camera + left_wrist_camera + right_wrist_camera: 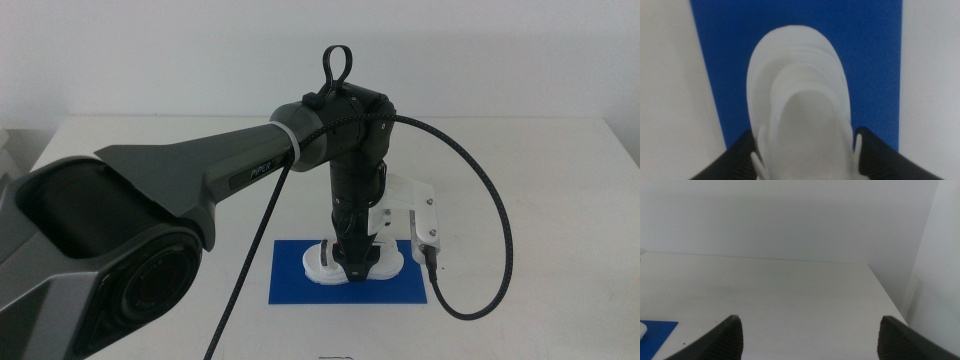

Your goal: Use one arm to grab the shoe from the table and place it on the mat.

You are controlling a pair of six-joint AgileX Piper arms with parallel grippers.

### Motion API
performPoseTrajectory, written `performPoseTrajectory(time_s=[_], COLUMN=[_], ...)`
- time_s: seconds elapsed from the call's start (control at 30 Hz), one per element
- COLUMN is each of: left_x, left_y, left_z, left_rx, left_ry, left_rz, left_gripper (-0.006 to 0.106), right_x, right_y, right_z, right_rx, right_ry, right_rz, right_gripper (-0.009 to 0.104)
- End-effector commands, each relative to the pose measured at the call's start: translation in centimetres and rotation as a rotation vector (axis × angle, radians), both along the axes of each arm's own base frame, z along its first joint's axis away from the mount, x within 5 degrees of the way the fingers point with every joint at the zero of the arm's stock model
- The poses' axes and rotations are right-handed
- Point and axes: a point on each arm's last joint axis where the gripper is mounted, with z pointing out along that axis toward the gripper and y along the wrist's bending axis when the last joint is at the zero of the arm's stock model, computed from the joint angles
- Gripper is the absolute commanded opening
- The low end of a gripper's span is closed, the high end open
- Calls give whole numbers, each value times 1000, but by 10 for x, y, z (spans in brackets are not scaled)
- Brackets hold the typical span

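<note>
The white shoe (320, 265) lies lengthwise on the blue mat (295, 285) near the table's (530, 170) front middle. The dark arm (200, 175) comes in from the left and reaches straight down, and my left gripper (352, 268) is shut on the shoe's middle. In the left wrist view the shoe's white sole (800, 100) sits between the two jaws of the left gripper (805, 155), with the mat (865, 50) under it. The straps are hidden. My right gripper (810, 335) is open and empty, out of the middle view, to the right of the mat's corner (657, 332).
A black cable (490, 220) loops from the left wrist down to the right of the mat. The white wrist camera mount (415, 215) hangs just behind the shoe. A pale wall stands behind the table's far edge.
</note>
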Motion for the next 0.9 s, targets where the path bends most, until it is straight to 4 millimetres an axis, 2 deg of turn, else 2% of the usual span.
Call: performPoseTrajectory(time_s=[0.0,0.1,0.13,0.23,0.33,0.4,0.5,0.63,0.8,0.87], left_x=[-9,-9,-9,-9,-10,-11,-17,-33,-67,-80], left_y=[5,5,5,5,6,8,14,30,52,65], left_z=[27,27,27,28,37,49,81,143,224,247], left_rx=[9,9,9,8,-5,-18,-52,-142,-348,-376], left_ry=[30,31,32,31,20,-1,-64,-161,-263,-310], left_rz=[-32,-29,-15,-9,15,37,62,160,265,259], left_gripper=[22,37,70,94,94,94,94,94,94,94], right_x=[-2,-2,-2,-2,-2,-2,-2,-2,-2,-2], right_y=[0,0,0,0,0,0,0,0,0,0], right_z=[14,14,14,14,14,14,14,14,14,14], right_rx=[-15,-15,-15,-15,-15,-15,-15,-15,-15,-15], right_ry=[-113,-113,-113,-113,-113,-113,-113,-113,-113,-113], right_rz=[1,1,1,1,1,1,1,1,1,1], right_gripper=[94,94,94,94,94,94,94,94,94,94])
